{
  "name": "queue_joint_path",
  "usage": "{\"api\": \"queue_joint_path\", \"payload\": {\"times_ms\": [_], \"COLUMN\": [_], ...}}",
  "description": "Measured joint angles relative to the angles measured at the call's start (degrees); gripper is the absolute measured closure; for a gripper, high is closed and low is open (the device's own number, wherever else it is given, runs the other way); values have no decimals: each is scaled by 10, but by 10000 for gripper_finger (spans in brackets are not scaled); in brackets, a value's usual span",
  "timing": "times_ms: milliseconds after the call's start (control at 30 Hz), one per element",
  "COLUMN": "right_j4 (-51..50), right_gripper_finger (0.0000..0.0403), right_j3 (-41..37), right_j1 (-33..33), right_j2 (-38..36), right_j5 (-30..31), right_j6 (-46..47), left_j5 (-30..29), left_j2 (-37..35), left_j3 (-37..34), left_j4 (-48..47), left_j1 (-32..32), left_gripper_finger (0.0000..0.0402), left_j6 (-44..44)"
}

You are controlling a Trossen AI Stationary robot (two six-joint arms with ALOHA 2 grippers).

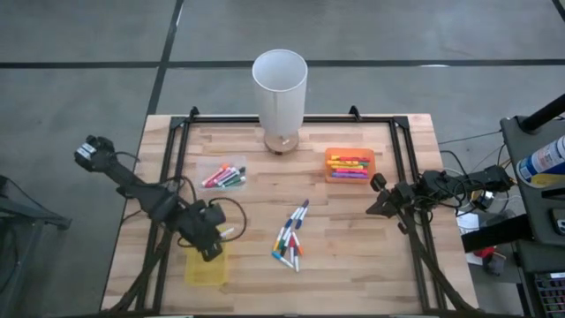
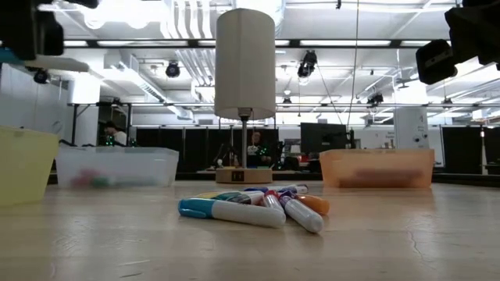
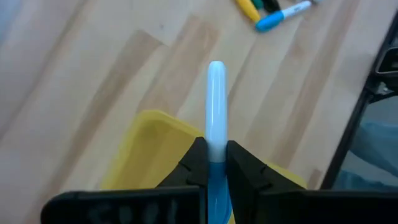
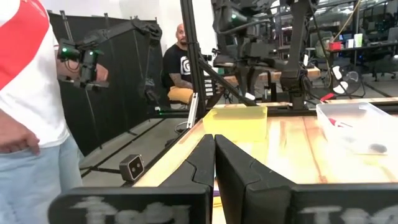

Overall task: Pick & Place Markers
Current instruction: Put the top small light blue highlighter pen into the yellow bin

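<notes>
Here, the left end effector [image 1: 212, 250] hovers above the yellow tray [image 1: 206, 266], clamped on a blue marker [image 3: 216, 106]. Loose markers [image 1: 290, 237] lie mid-tabletop [image 1: 353, 256]; others fill the clear tray [image 1: 222, 175] and orange tray [image 1: 350, 164]. The right end effector [image 1: 378, 184] waits, fingers together, beside the orange tray.

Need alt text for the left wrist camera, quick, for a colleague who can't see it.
The left gripper is shut on a light blue marker, held above the yellow tray. Loose markers lie farther off on the wooden table.
</notes>
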Motion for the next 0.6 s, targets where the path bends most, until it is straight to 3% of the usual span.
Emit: {"api": "queue_joint_path", "payload": {"times_ms": [400,600], "right_j4": [0,0], "right_gripper_finger": [394,394], "right_j3": [0,0], "right_j1": [0,0], "right_j2": [0,0], "right_j5": [0,0], "right_j6": [0,0], "left_j5": [-26,5], "left_j2": [15,28], "left_j3": [-12,-12], "left_j4": [26,39], "left_j1": [-47,-58], "left_gripper_finger": [371,370], "left_j6": [-86,-85]}}
